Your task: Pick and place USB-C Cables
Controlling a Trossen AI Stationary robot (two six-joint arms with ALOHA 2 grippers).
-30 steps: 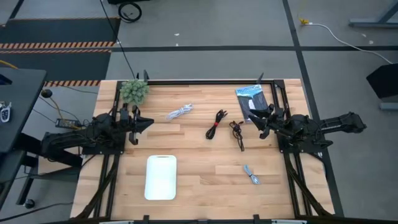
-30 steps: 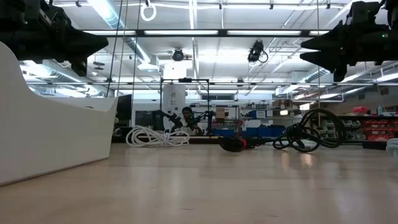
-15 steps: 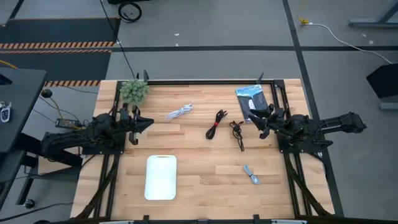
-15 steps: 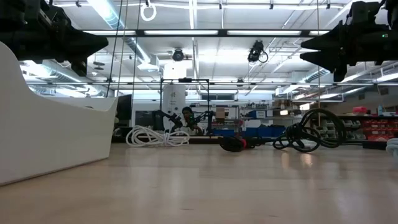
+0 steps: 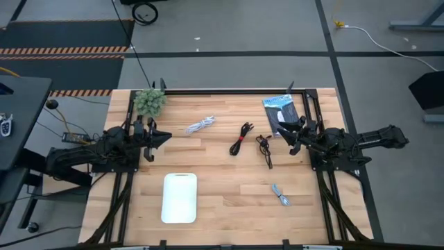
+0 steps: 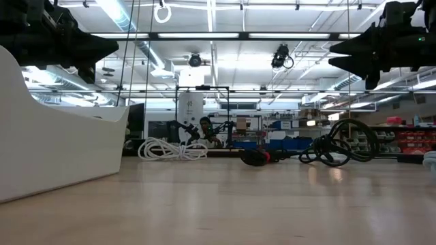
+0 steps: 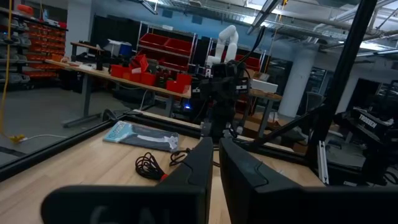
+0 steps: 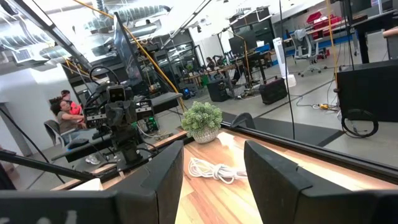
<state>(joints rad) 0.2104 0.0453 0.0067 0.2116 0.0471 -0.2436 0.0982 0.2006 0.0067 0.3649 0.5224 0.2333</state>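
Four coiled cables lie flat on the wooden table [image 5: 229,177]: white-grey [image 5: 200,125], black with a red band [image 5: 241,137], black [image 5: 264,148], and light blue-grey [image 5: 281,195] nearer the front. My left gripper [image 5: 163,139] hovers shut over the table's left side, pointing right, with the white-grey cable to its right. My right gripper [image 5: 284,137] hovers open at the right side, pointing left, close beside the black cable. In the low view both grippers, left [image 6: 116,46] and right [image 6: 334,49], hang well above the cables. Neither touches anything.
A white tray [image 5: 180,197] sits at the front left. A dark blue-and-white packet [image 5: 281,111] lies at the far right, a small green plant [image 5: 150,101] at the far left corner. A black frame [image 5: 229,91] borders the table. People [image 8: 65,109] sit in the room behind.
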